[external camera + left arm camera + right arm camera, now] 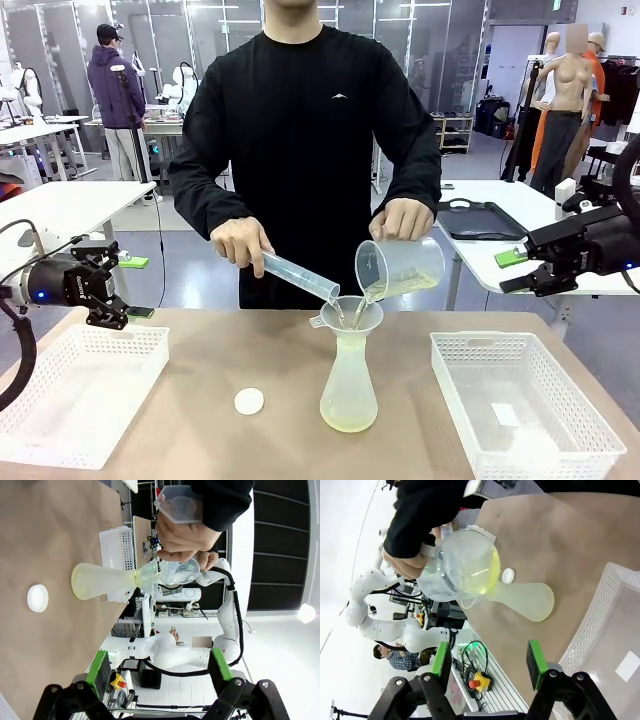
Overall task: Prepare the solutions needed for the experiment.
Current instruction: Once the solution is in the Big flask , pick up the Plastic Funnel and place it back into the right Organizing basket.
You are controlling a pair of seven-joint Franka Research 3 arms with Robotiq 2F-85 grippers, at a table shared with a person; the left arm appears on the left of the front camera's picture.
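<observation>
White baskets, one at the robot's left (88, 332) and one at its right (497, 341), frame the near bench (250, 455) as a person pours into a flask (349, 385) between them.

One hand (240, 243) tips a graduated cylinder (298, 276) and the other hand (402, 218) tips a beaker (400, 268), both into the funnel (352, 313) seated in the flask's neck. The solution (348, 422) shows as a shallow yellow layer in the flask's base, with more at the beaker's lip. A white cap (249, 401) lies beside the flask. The left claw (135, 287) and the right claw (510, 271) hang spread and empty, well apart from the pour. No hand steadies the flask, so this step likely wants slow, thin streams aimed at the funnel's wall, without nudging the funnel or overfilling it.
</observation>
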